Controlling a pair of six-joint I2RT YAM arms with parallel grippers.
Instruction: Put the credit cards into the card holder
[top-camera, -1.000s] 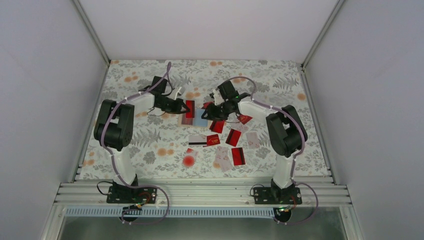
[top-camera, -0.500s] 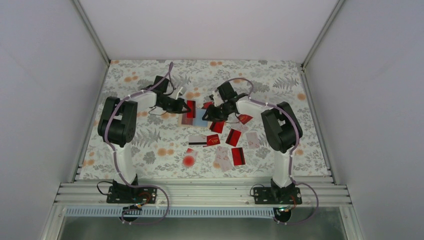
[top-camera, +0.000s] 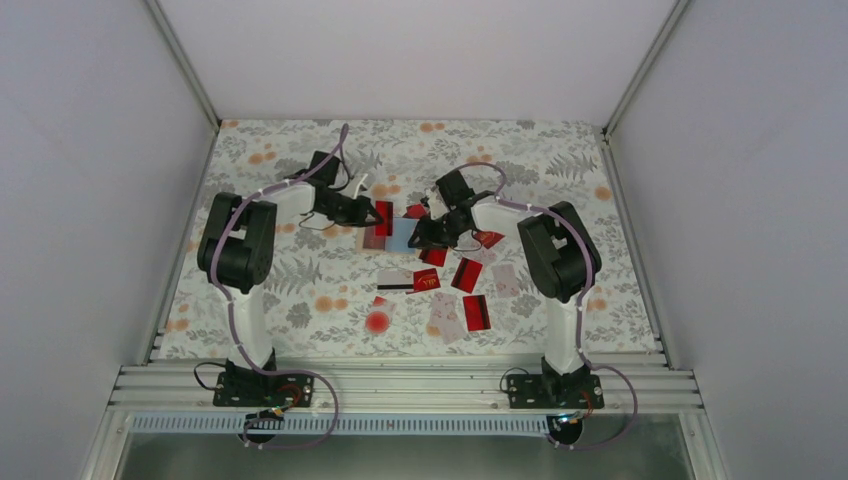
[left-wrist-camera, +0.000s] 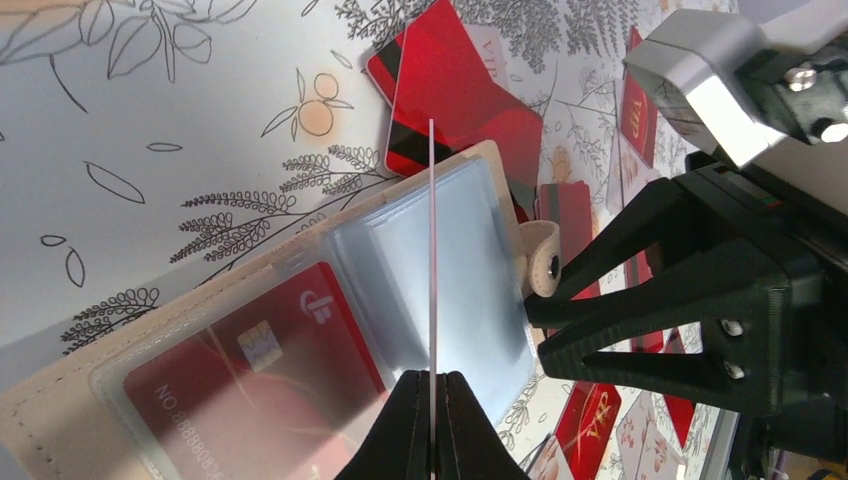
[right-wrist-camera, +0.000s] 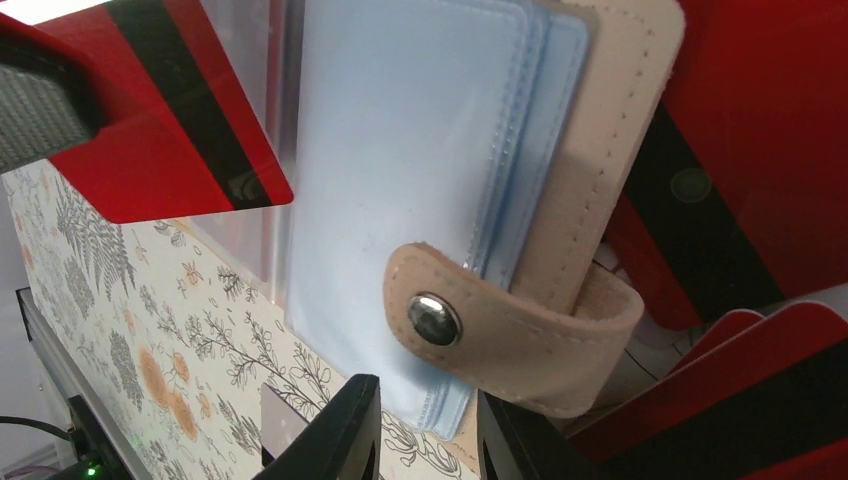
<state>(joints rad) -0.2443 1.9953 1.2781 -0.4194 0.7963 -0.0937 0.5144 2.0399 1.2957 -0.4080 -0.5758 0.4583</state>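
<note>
The tan card holder lies open on the flowered table, its clear blue sleeves facing up and one red card in a sleeve. My left gripper is shut on a red credit card with a black stripe, held on edge above the sleeves. My right gripper is open, its jaws narrowly apart either side of the sleeves' corner, just below the snap tab. More red credit cards and pale ones lie scattered nearer the arms.
A white card with a black stripe lies in front of the holder. Left of the cards a pale card with a round red blot lies on the cloth. Red cards lie under and beside the holder's right side. The two grippers are close together.
The right gripper's jaws have narrowed and it has come down onto the holder's corner. The left gripper has held its card nearly still over the sleeves.
</note>
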